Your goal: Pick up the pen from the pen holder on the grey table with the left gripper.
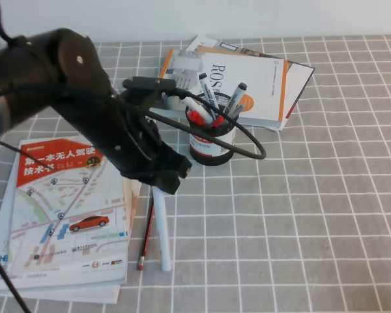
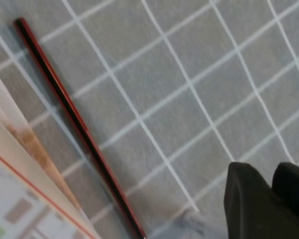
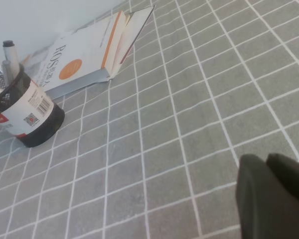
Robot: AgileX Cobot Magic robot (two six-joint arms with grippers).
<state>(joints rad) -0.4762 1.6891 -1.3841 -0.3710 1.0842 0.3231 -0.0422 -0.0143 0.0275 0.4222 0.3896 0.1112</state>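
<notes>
The white pen (image 1: 161,228) runs from under my left gripper (image 1: 164,177) down toward the near edge, and its upper end disappears between the dark fingers. The gripper is shut on it. The left wrist view shows those fingers (image 2: 249,204) close together at the bottom right above the grey table (image 2: 199,89), and the pen itself does not show clearly there. The black mesh pen holder (image 1: 212,147) stands to the right of the gripper on the grey table (image 1: 300,215) with grey markers in it. My right gripper (image 3: 269,194) has its fingers together and holds nothing.
A thin red-and-black pencil (image 1: 145,231) lies just left of the pen, next to a book with a map cover (image 1: 65,208). More books (image 1: 247,78) lie behind the pen holder (image 3: 30,112). Black cables loop from the left arm toward the holder.
</notes>
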